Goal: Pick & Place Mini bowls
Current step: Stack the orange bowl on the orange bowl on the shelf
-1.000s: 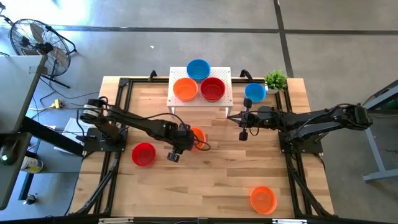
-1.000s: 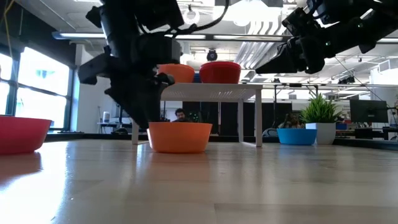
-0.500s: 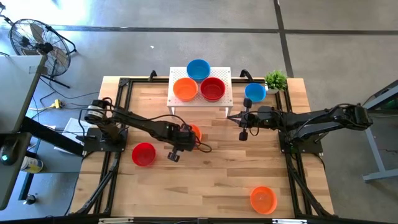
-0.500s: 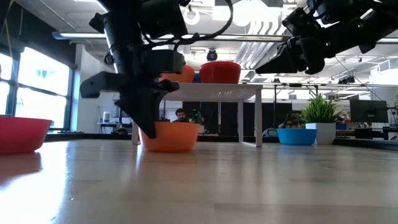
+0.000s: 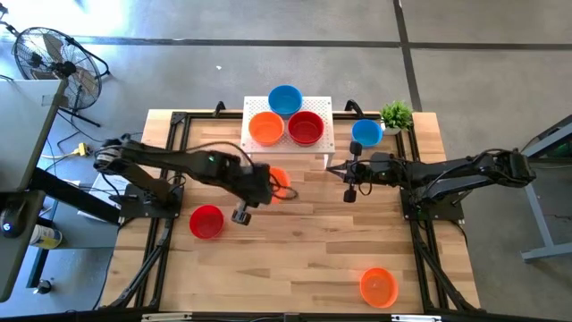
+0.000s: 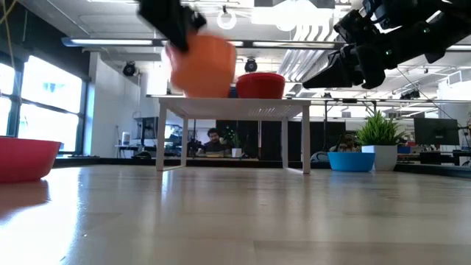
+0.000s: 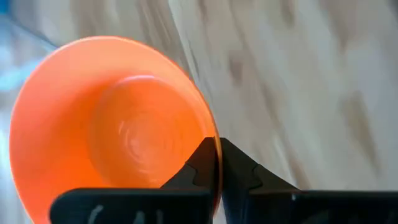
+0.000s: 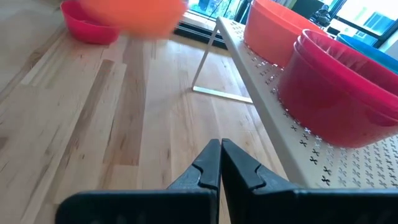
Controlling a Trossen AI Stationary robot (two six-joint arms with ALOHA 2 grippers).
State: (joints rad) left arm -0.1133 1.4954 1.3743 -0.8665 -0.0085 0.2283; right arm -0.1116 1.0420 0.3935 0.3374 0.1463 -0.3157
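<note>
My left gripper (image 7: 217, 163) is shut on an orange mini bowl (image 7: 112, 130), which hangs in the air (image 6: 200, 65) at about the height of the white stand's top, in front of the stand (image 5: 288, 148). On the stand rest a blue bowl (image 5: 284, 98), an orange bowl (image 5: 265, 128) and a red bowl (image 5: 306, 128). My right gripper (image 5: 350, 190) is shut on nothing and hovers above the table, right of the stand. My left gripper pinches the orange bowl's rim (image 7: 216, 144) with one finger inside the bowl and one finger (image 7: 239, 168) outside. The fingers come from above, slanting from the table's left. The bowl is lifted clear of the table, mouth up.
A red bowl (image 5: 206, 221) sits on the table near the left arm. A blue bowl (image 5: 366, 132) stands beside a small green plant (image 5: 397, 114) at the far right. Another orange bowl (image 5: 378, 286) lies near the front right corner.
My left gripper has shut on the rim of the orange bowl, which stood on the table in front of the stand, and has risen with it. The bowl has come off the table and is now level with the stand's top.
</note>
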